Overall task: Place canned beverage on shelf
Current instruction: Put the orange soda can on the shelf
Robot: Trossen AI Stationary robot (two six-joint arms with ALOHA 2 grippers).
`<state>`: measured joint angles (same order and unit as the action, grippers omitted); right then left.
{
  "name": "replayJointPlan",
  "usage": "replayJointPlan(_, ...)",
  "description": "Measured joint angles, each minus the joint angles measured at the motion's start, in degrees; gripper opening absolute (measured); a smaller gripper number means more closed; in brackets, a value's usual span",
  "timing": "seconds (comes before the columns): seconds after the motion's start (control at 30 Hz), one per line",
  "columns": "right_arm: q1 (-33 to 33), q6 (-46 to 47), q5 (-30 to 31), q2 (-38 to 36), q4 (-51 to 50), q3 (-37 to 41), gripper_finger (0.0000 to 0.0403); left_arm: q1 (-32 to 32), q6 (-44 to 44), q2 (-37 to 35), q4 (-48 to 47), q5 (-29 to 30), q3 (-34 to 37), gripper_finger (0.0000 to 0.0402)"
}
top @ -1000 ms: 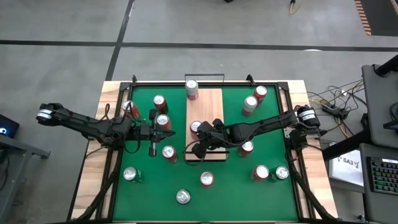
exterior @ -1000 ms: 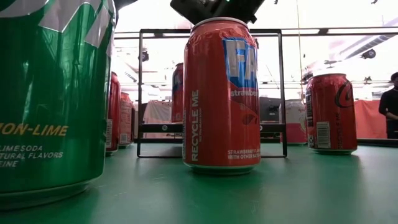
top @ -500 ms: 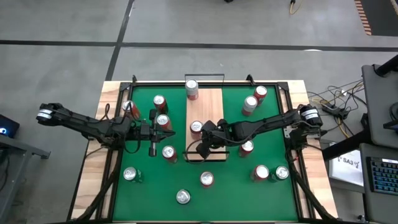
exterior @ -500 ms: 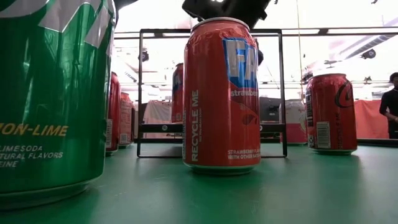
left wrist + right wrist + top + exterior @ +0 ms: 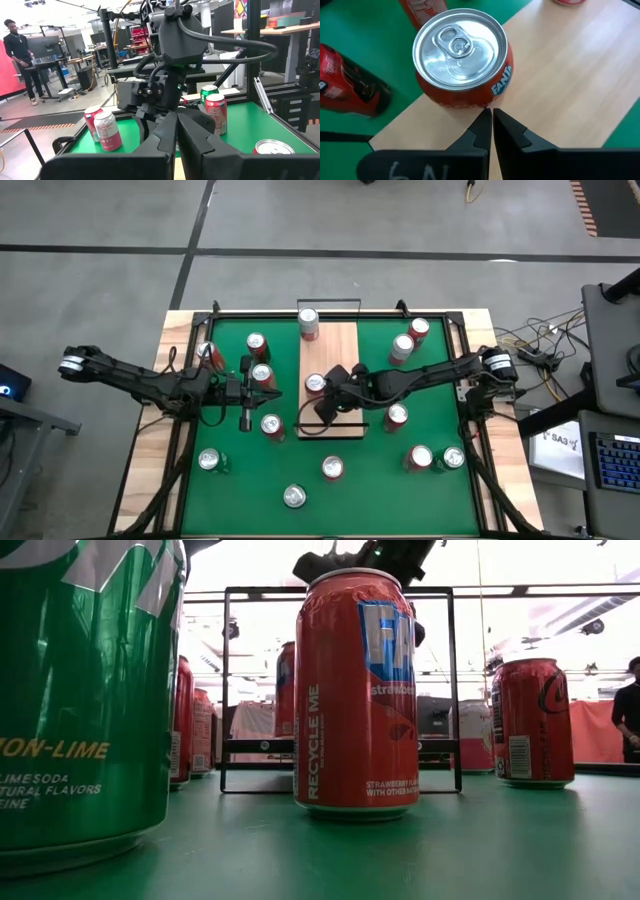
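While both arms reach in from the table's sides, the left gripper hangs over the green mat left of the shelf, its two dark, wedge-shaped fingers pressed together on nothing. Round metal cans with silver tops stand scattered over the smooth mat. From above, four red cans cluster near the left gripper, among them one toward the far edge and one just nearer than the gripper. A green can stands toward the near left corner, and a silver-topped can sits at the near edge.

In the middle lies the shelf, a long, pale wood-grain board with thin black rails at its short ends. It holds two cans: a silvery-white and red one at its far end and an orange Fanta can near its middle, upright on the board's left side. Beside that can hovers the right gripper, its pointed fingers closed tip to tip and empty, just apart from the can's wall.

Right of the shelf stand two cans near the far edge, one beside the board, one red can just nearer than the board, and a pair toward the near right.
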<state>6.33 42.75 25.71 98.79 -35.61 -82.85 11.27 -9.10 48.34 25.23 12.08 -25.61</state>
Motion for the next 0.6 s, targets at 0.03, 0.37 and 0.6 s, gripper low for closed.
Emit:
replayJointPlan(0.03,0.00,-0.29,-0.01,0.01,0.61,0.00,0.0009,0.00,0.00,0.00,0.00,0.00,0.00,0.0000)
replayJointPlan(0.37,0.00,-1.38,-0.02,0.01,2.05,0.00,0.0009,0.00,0.13,0.00,0.00,0.00,0.00,0.0000)
replayJointPlan(0.6,0.00,-1.39,0.33,0.34,2.12,0.00,0.0009,0.00,0.15,0.00,0.00,0.00,0.00,0.0000)
